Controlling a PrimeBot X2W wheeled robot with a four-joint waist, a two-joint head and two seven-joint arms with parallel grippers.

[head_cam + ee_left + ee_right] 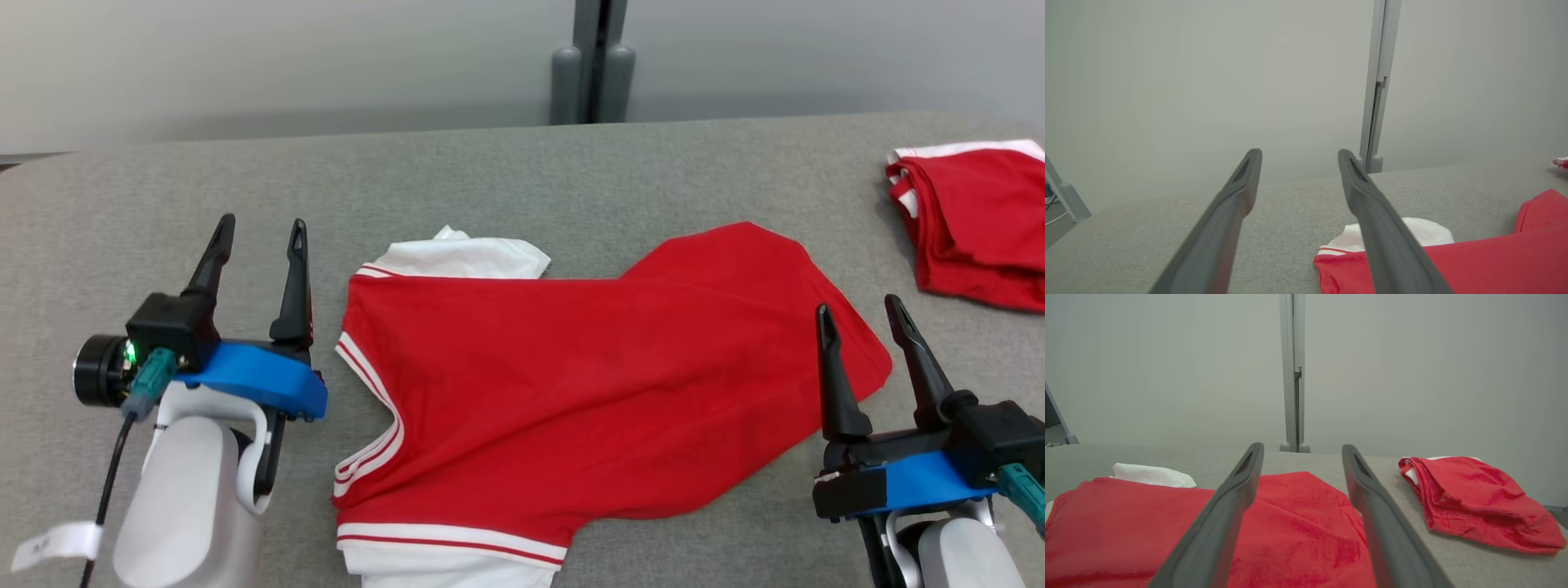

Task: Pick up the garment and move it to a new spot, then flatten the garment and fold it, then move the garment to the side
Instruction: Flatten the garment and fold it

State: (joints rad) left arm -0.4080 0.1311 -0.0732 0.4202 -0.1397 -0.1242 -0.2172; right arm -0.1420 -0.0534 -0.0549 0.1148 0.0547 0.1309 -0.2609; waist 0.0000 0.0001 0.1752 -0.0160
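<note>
Red jersey (pixel 571 376) lies mostly flat mid-desk (pixel 571 163). Left gripper (pixel 263 222) and right gripper (pixel 857 304) flank it, both wide open and empty. I judge folding and the move aside remain.

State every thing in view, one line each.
Shirt: laid out on the table, unfolded, not quite flat, held by neither gripper.
Second garment: loosely folded, at the table's far right.
Left gripper: open, empty, beside the shirt's collar end.
Right gripper: open, empty, at the shirt's hem end.
Table: grey-covered, bearing both garments.
</note>
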